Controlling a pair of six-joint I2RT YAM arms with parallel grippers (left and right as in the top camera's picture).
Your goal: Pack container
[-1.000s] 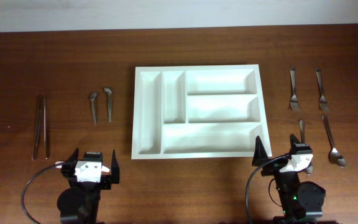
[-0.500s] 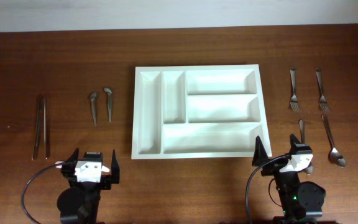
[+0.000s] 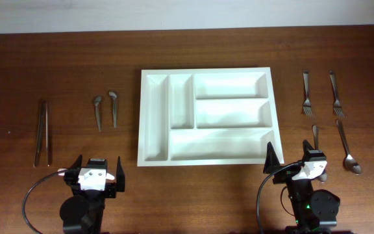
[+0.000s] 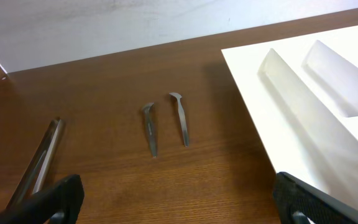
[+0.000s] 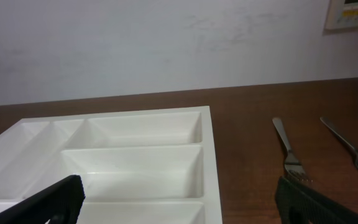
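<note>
- Nothing has moved since the earlier frames: both arms and every piece on the wooden table (image 3: 70, 62) lie as they did a second ago.
- In the overhead view, the container (image 3: 232, 114), a white five-compartment cutlery tray, sits flat at mid-table with every compartment bare. Two long narrow slots run along its left side and three wide ones fill the rest.
- The left gripper (image 3: 98, 160) hovers low at the near edge, left of the tray, with its fingers spread wide and nothing between them.
- The right gripper (image 5: 182, 202) sits just off the tray's near right corner. Its fingers are also wide apart and hold nothing.
- Two short metal utensils (image 4: 166, 127) with curled heads lie side by side beyond the left gripper, left of the tray, near each other but apart.
- Farther left, two long metal utensils (image 3: 42, 133) lie parallel and close together; what kind they are is unclear.
- Two forks (image 3: 307, 93) lie to the right of the tray, well apart from it, tines toward the robot.
- Nearer the robot lies a spoon (image 3: 348, 147). A second spoon (image 3: 315, 134) lies beside it, with its bowl partly hidden by the right arm.
</note>
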